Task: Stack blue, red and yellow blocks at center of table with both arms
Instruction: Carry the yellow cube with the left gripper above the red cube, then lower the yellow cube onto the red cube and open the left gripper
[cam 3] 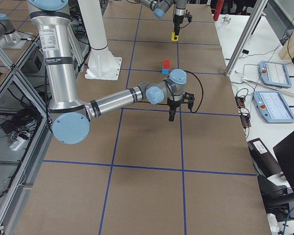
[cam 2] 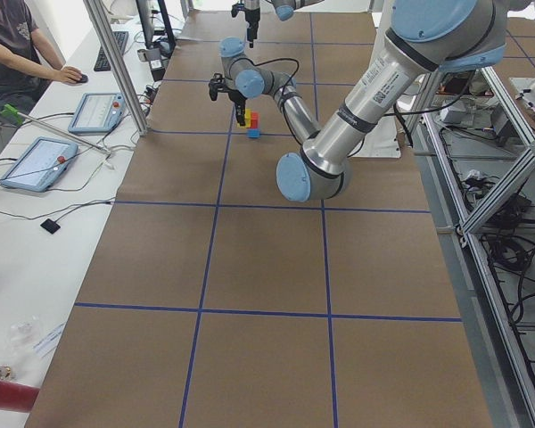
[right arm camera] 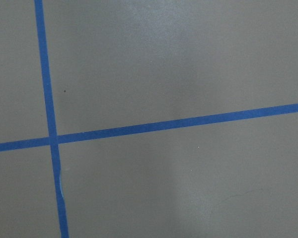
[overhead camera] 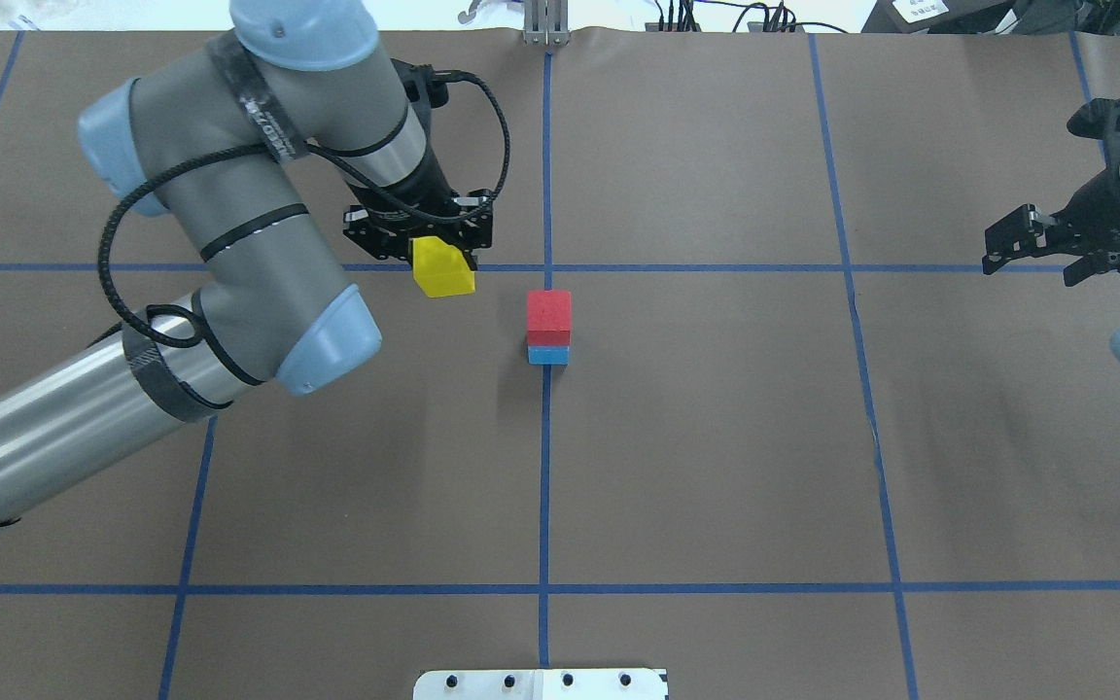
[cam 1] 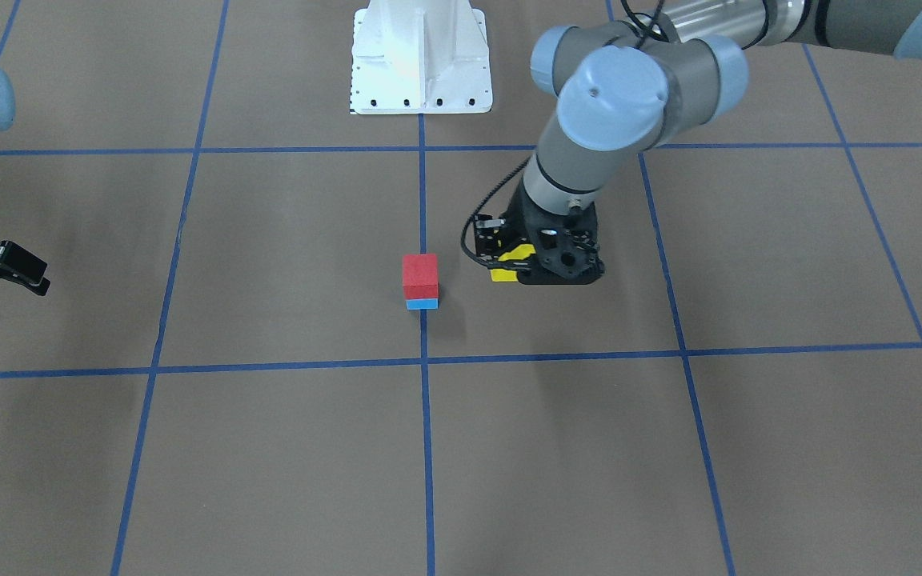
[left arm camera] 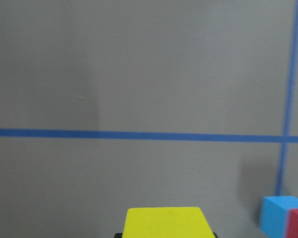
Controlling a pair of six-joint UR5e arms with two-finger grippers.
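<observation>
- Yellow block [overhead camera: 442,268] is pinched between the fingers of the left gripper [overhead camera: 436,255] and held clear of the table [overhead camera: 716,437]. In the overhead view it is at about 10 o'clock from the stack, near it but not touching.
- The red block [overhead camera: 548,316] sits squarely on the blue block [overhead camera: 547,356], which rests on a blue tape line at the table's centre.
- The right gripper [overhead camera: 1030,270] hangs well apart, at about 3 o'clock from the stack, its fingers spread wide.
- In the left wrist view the yellow block shows at 6 o'clock and the stack at about 4 o'clock.
</observation>
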